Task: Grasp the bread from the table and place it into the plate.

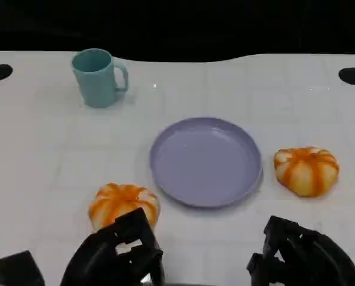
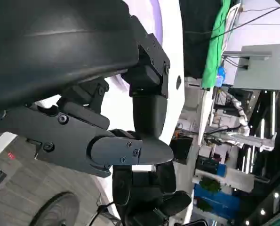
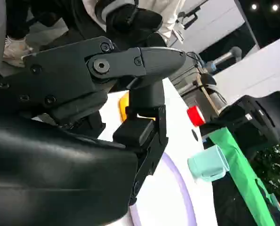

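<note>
Two orange-striped bread rolls lie on the white surface [image 1: 46, 155]: left bread [image 1: 123, 204] beside the purple plate [image 1: 206, 161], right bread [image 1: 306, 170] just off its opposite rim. Both are round, with no long axis. A teal mug [image 1: 98, 77] stands well behind. The left robot hand [image 1: 120, 253] sits just in front of the left bread, apparently holding nothing; the right robot hand [image 1: 305, 256] has fingers curled, its state unclear.

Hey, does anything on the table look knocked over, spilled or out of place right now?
Nothing stands out. The teal mug stands upright, the purple plate lies flat and empty, and one bread roll sits on each side of it, left and right, both intact. No spills show on the white table.
</note>
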